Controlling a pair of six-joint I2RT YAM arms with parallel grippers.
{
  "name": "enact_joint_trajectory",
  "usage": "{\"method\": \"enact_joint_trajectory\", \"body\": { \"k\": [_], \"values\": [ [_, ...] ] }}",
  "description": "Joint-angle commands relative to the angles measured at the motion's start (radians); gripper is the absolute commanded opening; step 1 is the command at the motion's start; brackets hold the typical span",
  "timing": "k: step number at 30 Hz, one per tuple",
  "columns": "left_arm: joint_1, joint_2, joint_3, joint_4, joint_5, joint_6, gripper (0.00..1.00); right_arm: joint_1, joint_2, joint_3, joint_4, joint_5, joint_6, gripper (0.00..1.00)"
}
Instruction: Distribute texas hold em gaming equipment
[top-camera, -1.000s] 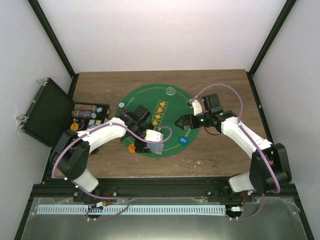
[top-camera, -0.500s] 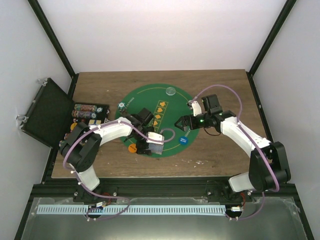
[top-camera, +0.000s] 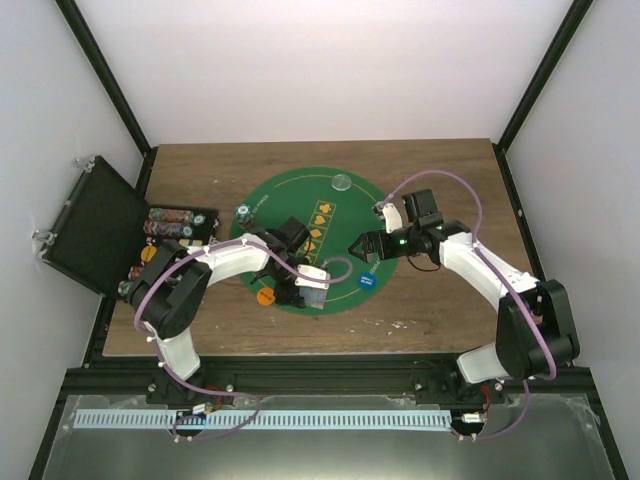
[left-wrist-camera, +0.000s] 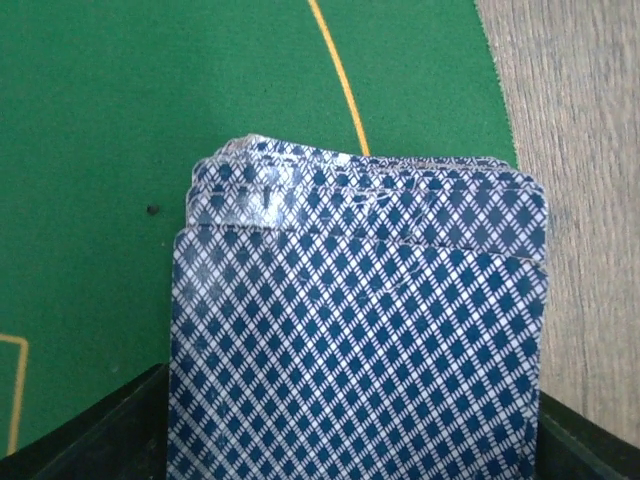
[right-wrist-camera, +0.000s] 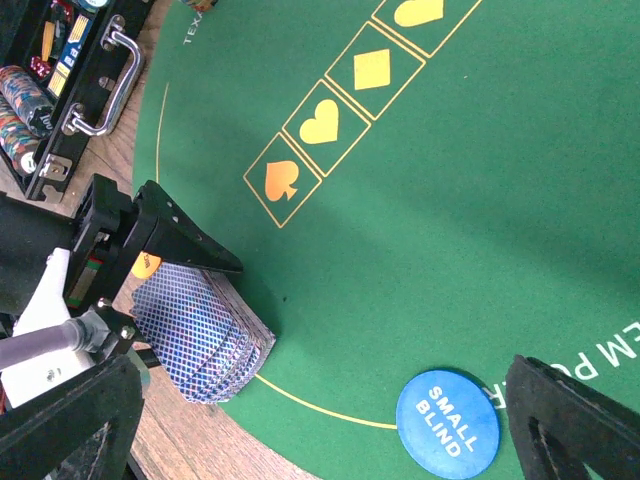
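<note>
Left jaws are straddling the stack of cards, one on each side; whether they are squeezing it I cannot tell. The cards are showing their patterned backs at the near edge of the green mat, with an orange disc just beside them. Right jaws are hanging wide apart, holding nothing, near a blue disc. A clear disc is sitting at the mat's far edge.
</note>
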Motion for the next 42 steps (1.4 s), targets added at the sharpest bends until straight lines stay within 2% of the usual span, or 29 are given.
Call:
{"method": "enact_joint_trajectory", "body": {
  "k": [1, 9, 13, 19, 26, 30, 37, 42],
  "values": [
    [-0.011, 0.01, -0.003, 0.036, 0.023, -0.001, 0.75, 0.001, 0.007, 0.012, 0.016, -0.006, 0.01, 1.0],
    [-0.024, 0.013, -0.044, 0.075, -0.001, 0.016, 0.72, 0.0, 0.009, 0.013, 0.019, -0.001, 0.013, 1.0],
    [-0.027, 0.003, -0.046, 0.067, -0.007, 0.01, 0.59, 0.001, 0.006, 0.014, 0.019, -0.003, 0.02, 1.0],
    [-0.027, -0.071, -0.026, 0.046, 0.004, -0.039, 0.5, 0.001, 0.005, 0.011, 0.051, -0.045, 0.065, 1.0],
    [0.011, -0.189, 0.024, -0.063, -0.056, -0.098, 0.5, 0.0, 0.018, 0.002, 0.153, -0.215, 0.173, 1.0],
    [0.058, -0.218, 0.103, -0.164, -0.097, -0.124, 0.49, 0.03, 0.059, -0.023, 0.306, -0.364, 0.249, 1.0],
    [0.092, -0.24, 0.194, -0.246, -0.142, -0.137, 0.5, 0.107, 0.18, 0.011, 0.534, -0.478, 0.343, 1.0],
    [0.092, -0.24, 0.229, -0.271, -0.139, -0.138, 0.49, 0.144, 0.282, 0.082, 0.577, -0.497, 0.345, 0.99]
  ]
}}
